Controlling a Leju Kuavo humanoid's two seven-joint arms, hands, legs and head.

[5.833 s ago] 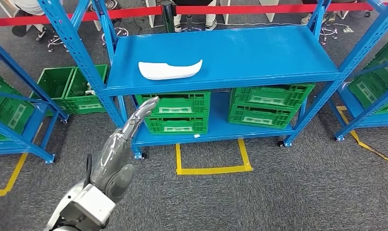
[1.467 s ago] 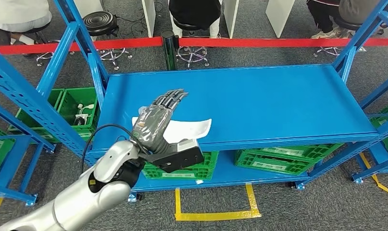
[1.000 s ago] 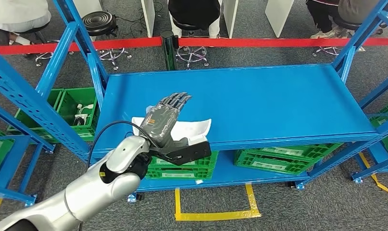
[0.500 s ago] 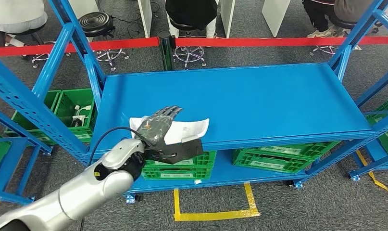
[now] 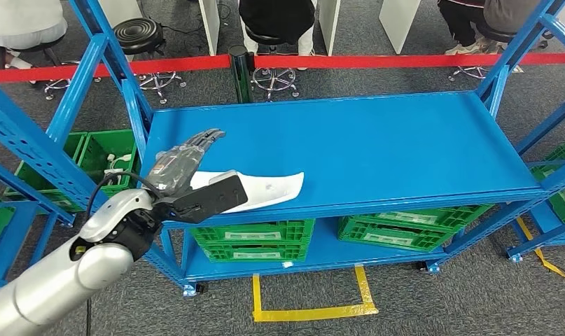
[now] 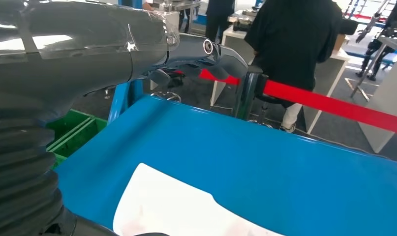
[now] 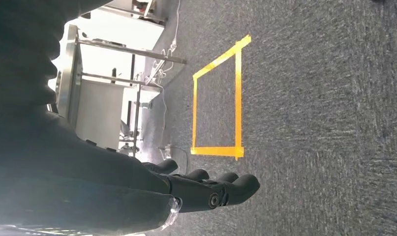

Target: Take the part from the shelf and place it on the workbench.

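Observation:
The white curved part (image 5: 269,187) lies flat near the front left edge of the blue shelf top (image 5: 377,140). My left hand (image 5: 185,168) hovers over the part's left end, fingers stretched out toward the back of the shelf and the black wrist camera mount jutting over the part. In the left wrist view the fingers (image 6: 206,49) stay straight and well above the part (image 6: 176,211), gripping nothing. My right hand (image 7: 186,189) hangs over the grey carpet with its fingers extended and nothing in it.
Green crates (image 5: 255,238) (image 5: 398,231) sit on the lower shelf and more stand at the left (image 5: 97,150). A red barrier (image 5: 377,61) runs behind the shelf, with seated people (image 5: 269,14) beyond. Yellow floor tape (image 5: 307,308) marks a square in front.
My left hand has slid left, from above the part's middle to its left end. The part has stayed on the shelf.

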